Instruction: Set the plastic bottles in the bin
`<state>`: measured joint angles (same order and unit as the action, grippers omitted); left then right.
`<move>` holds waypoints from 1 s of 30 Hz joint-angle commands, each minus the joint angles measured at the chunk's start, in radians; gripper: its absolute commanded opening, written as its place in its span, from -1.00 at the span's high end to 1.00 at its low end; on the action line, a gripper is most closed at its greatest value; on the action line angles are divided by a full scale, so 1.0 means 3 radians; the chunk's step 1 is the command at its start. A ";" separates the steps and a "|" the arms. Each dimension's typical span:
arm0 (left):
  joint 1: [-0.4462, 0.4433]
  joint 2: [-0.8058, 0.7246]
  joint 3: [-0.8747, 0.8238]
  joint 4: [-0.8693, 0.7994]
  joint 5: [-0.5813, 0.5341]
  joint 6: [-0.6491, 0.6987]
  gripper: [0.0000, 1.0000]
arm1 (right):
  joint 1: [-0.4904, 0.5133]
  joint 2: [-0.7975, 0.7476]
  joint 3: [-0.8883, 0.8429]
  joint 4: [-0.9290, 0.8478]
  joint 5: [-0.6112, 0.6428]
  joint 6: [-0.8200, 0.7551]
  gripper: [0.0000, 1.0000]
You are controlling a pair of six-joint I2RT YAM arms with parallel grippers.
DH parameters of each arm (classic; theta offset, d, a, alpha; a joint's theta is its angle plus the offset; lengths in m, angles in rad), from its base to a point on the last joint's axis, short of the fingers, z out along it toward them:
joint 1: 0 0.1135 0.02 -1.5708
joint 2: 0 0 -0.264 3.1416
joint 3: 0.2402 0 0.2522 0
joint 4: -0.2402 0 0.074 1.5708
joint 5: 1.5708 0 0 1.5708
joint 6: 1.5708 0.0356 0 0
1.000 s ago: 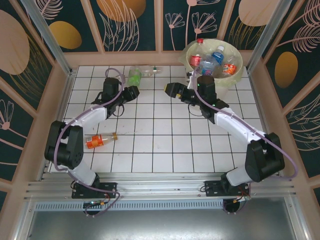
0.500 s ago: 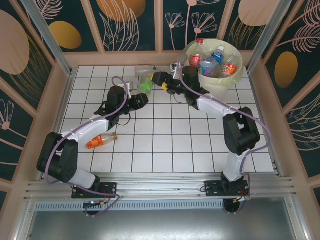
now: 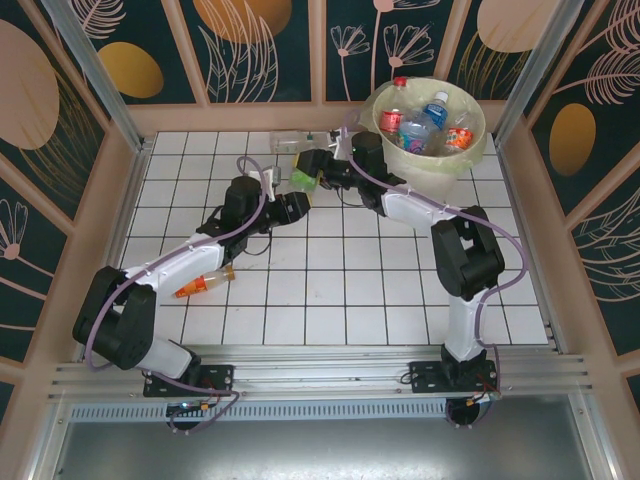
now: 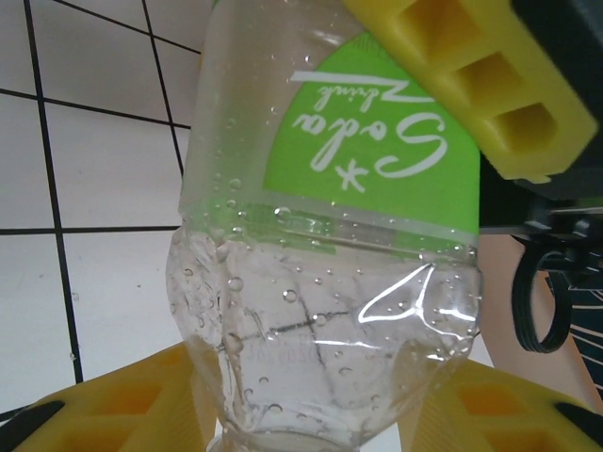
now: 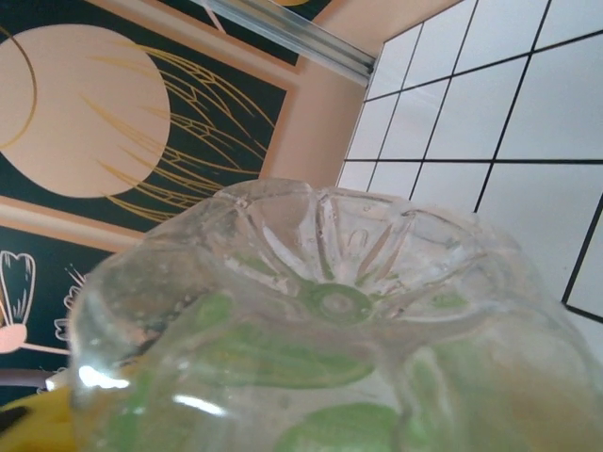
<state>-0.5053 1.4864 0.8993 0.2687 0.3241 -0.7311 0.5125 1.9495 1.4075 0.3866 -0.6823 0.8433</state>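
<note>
Left wrist: we see the left pincer point(image 4: 311, 414) pinching the green-label bottle point(image 4: 330, 235). Right wrist: its base. Whether the right pincer point(image 3: 310, 168) grips, we cannot tell.

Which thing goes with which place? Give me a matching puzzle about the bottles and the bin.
Things
1 green-label bottle
2 orange-label bottle
3 plain clear bottle
4 bin

Places
a lying at the far edge of the tiles
b far right corner, other bottles inside
c clamped in the left gripper
d lying on the tiles, left side

Pairs: 1-c, 2-d, 3-a, 4-b
</note>
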 commanded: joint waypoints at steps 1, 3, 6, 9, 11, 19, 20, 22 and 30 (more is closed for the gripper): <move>-0.0024 0.0026 0.0069 0.0106 -0.0027 -0.0035 0.04 | 0.0015 0.0009 0.0087 0.0067 -0.0047 -0.0038 -0.01; -0.0024 0.0031 0.0064 0.0093 -0.0032 -0.0037 -0.04 | 0.0015 -0.0006 0.0089 0.0037 -0.0032 -0.0062 0.06; -0.0024 0.0012 0.0084 0.0055 -0.0042 -0.0012 -0.31 | 0.0015 -0.0062 0.0108 -0.0056 -0.0005 -0.0140 0.09; -0.0024 -0.0061 0.0123 0.0003 -0.0057 0.0064 -0.62 | 0.0015 -0.0204 0.0149 -0.0315 0.0104 -0.0356 0.09; -0.0024 -0.0140 0.0141 0.0002 -0.0035 0.0136 -0.87 | 0.0007 -0.0339 0.0169 -0.0519 0.0207 -0.0542 0.08; -0.0024 -0.0377 0.0354 -0.0471 0.0412 0.1015 -0.97 | -0.0031 -0.0943 0.0303 -0.1327 0.0763 -0.1339 0.05; -0.0026 -0.0421 0.0397 -0.0605 0.0383 0.1118 -0.97 | -0.0030 -0.1020 0.0323 -0.1421 0.0876 -0.1456 0.03; -0.0024 -0.0501 0.0446 -0.0834 0.0272 0.1278 -0.97 | -0.0038 -0.1161 0.0383 -0.1590 0.1113 -0.1658 0.02; -0.0024 -0.0724 0.0541 -0.1357 -0.0055 0.1612 -0.97 | -0.0105 -0.1591 0.0599 -0.1967 0.2122 -0.2405 0.01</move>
<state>-0.5072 1.2881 1.0374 -0.0437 0.3351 -0.3286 0.4938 1.5101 1.5532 -0.1326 -0.2211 0.2611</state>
